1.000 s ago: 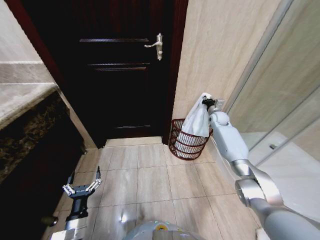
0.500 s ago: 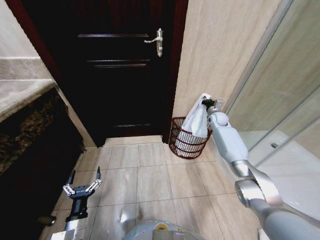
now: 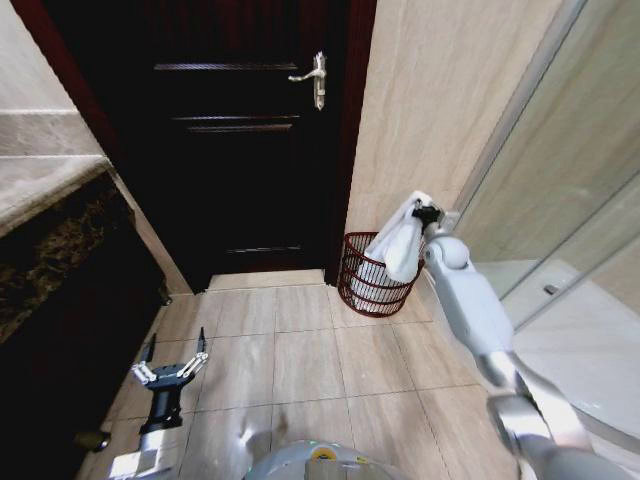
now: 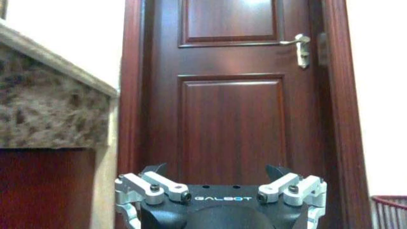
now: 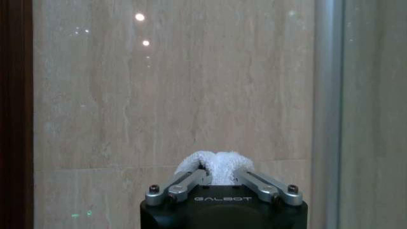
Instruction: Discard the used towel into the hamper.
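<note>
Towel [image 3: 398, 243]: white, hanging above the hamper [image 3: 372, 277], lower end dangling at the rim on the hamper's near right side. R gripper [image 3: 423, 212] clamped on the towel's top; in the right wrist view its fingers [image 5: 184, 183] are pinched on a white bunch of cloth [image 5: 215, 167]. Hamper sits on the tile floor [image 3: 300, 360], against the beige wall [image 3: 430, 110], just beside the dark door [image 3: 240, 150]. L gripper [image 3: 170, 366] low over the floor, well apart from the hamper, door side, fingers spread wide, holding nothing.
</note>
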